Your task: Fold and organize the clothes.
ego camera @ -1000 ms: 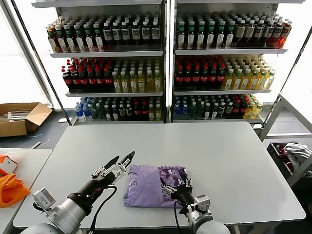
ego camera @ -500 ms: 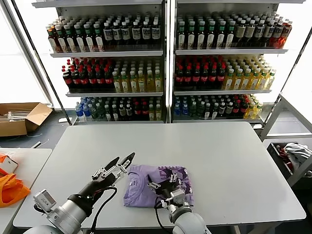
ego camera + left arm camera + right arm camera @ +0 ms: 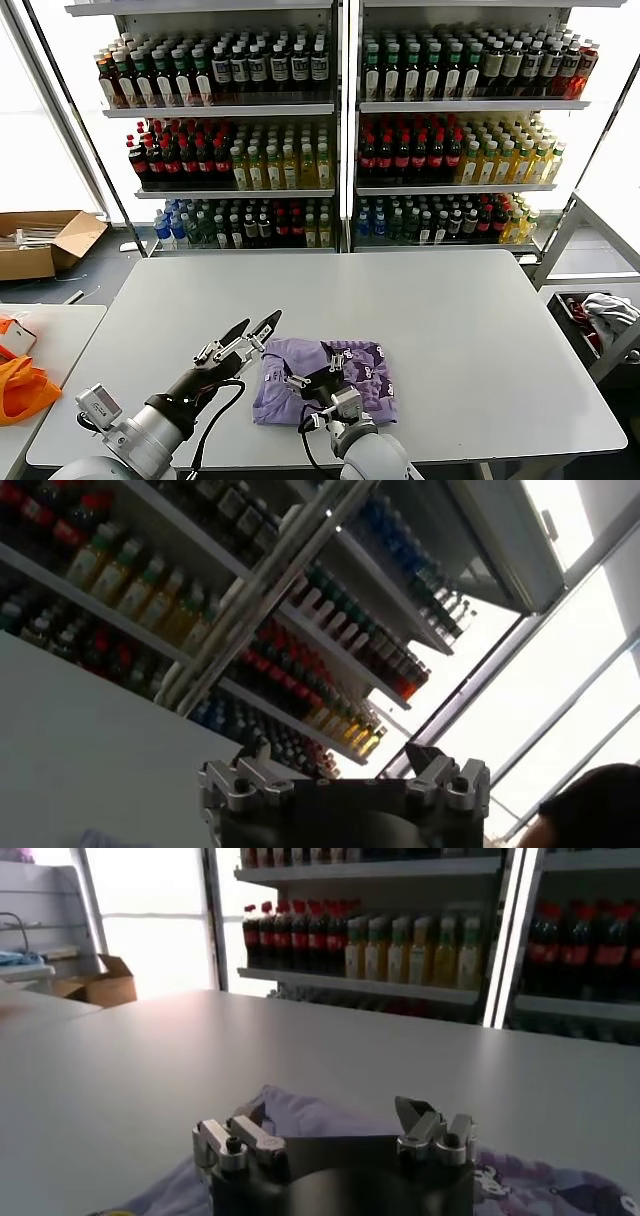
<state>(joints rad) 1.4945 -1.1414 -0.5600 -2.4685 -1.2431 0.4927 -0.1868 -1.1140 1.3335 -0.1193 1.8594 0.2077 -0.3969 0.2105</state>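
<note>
Under right gripper (image 3: pixel 312 383), spread empty: folded T-shirt (image 3: pixel 275 392) | left gripper (image 3: pixel 252 333) spread, just beside it

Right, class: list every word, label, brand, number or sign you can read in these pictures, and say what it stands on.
No text can be read anywhere.
Bottle labels on the shelves: too small to read.
Dark purple print on the lavender T-shirt: cartoon shapes, no legible words.
Cardboard box on the floor: no readable marking.
Left claw and right claw: no lettering visible.
</note>
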